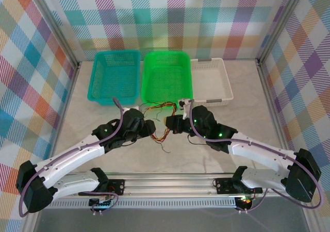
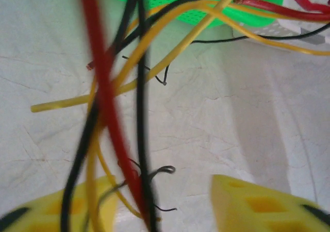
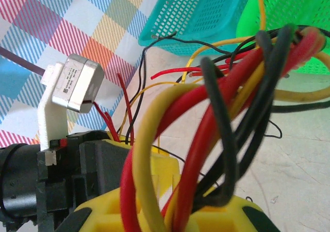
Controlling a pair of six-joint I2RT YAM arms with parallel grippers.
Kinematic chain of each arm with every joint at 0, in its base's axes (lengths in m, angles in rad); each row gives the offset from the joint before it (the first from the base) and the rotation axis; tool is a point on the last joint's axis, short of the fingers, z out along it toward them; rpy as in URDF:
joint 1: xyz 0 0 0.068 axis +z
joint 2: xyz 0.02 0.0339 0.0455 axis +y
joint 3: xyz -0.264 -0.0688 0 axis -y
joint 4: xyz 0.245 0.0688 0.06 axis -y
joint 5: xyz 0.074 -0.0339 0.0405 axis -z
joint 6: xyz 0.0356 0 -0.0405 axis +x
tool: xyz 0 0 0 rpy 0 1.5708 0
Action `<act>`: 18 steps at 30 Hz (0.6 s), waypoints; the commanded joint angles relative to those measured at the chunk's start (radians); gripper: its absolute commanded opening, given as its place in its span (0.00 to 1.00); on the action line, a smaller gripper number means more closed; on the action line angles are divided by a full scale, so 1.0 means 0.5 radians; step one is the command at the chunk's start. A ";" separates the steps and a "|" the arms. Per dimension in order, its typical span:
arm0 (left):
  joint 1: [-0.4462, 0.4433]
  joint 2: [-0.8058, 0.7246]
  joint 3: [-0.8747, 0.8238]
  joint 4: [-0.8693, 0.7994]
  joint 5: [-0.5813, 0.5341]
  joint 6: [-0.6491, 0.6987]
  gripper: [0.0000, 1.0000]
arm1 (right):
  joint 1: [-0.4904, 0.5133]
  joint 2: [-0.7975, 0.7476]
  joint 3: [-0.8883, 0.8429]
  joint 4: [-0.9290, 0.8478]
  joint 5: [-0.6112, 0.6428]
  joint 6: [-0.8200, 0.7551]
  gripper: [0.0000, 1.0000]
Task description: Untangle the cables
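Note:
The cables (image 1: 164, 134) are a tangle of thin red, yellow, orange and black wires held up above the table between my two grippers. My right gripper (image 1: 171, 123) is shut on a bunch of them. In the right wrist view, red, yellow and black cables (image 3: 206, 129) rise in loops from between its yellow fingers (image 3: 206, 214). My left gripper (image 1: 150, 128) faces it from the left. In the left wrist view its yellow fingers (image 2: 165, 203) stand apart, and red, black and yellow cables (image 2: 103, 87) run down between them, close to the left finger (image 2: 51, 214).
Three baskets stand in a row at the back: teal (image 1: 114, 76), green (image 1: 166, 75) and white (image 1: 211, 80). Loose wire ends trail toward the green basket's front wall (image 1: 154, 107). The left arm's dark wrist body and camera mount (image 3: 77, 82) sit close beside my right fingers.

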 commanded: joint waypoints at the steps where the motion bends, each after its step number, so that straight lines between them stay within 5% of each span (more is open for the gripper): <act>1: -0.026 -0.004 0.018 0.025 -0.067 0.001 0.28 | 0.012 -0.070 0.004 0.026 0.050 -0.002 0.00; 5: -0.027 0.000 -0.009 0.052 -0.091 -0.036 0.00 | 0.010 -0.134 -0.076 0.047 0.127 0.015 0.00; 18: -0.026 0.003 0.028 -0.048 -0.352 -0.115 0.00 | 0.012 -0.845 -0.748 0.192 0.533 0.256 0.00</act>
